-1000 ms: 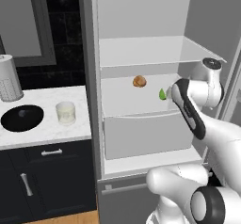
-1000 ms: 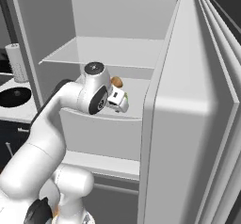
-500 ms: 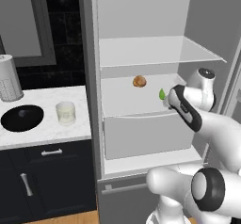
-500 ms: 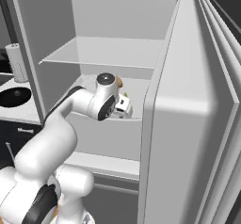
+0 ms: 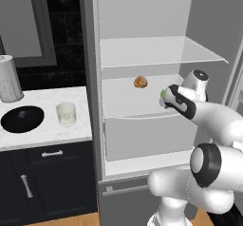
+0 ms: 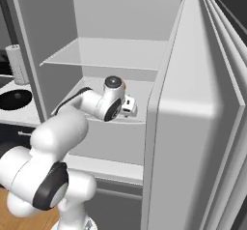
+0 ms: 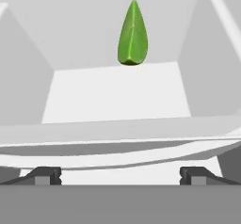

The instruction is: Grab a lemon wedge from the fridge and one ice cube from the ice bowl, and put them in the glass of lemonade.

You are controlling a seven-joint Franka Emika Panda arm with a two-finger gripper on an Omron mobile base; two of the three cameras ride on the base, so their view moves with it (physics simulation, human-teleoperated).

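Observation:
The grey fridge (image 5: pixel 90 40) stands open. On its middle white shelf lies the small yellow-green lemon wedge (image 5: pixel 163 93), right of a brown lumpy food item (image 5: pixel 140 82). My gripper (image 5: pixel 165 100) is open at the shelf's front edge, just short of the wedge. In the hand view the lemon wedge (image 7: pixel 132 35) lies ahead, centred between the two wide-apart fingertips (image 7: pixel 44 175), with nothing between them. On the counter to the left stand the glass of lemonade (image 5: pixel 66 113) and the black ice bowl (image 5: pixel 22 118). The ice cube is too small to make out.
A white paper-towel roll (image 5: pixel 8 79) stands behind the bowl. The fridge door (image 6: pixel 193 127) hangs open close on the arm's right. A white drawer (image 5: pixel 147 137) sits under the shelf, and another shelf (image 5: pixel 156 51) lies above.
The arm has stretched deeper into the fridge, bringing the hand closer to the lemon wedge. The jaws have stayed open.

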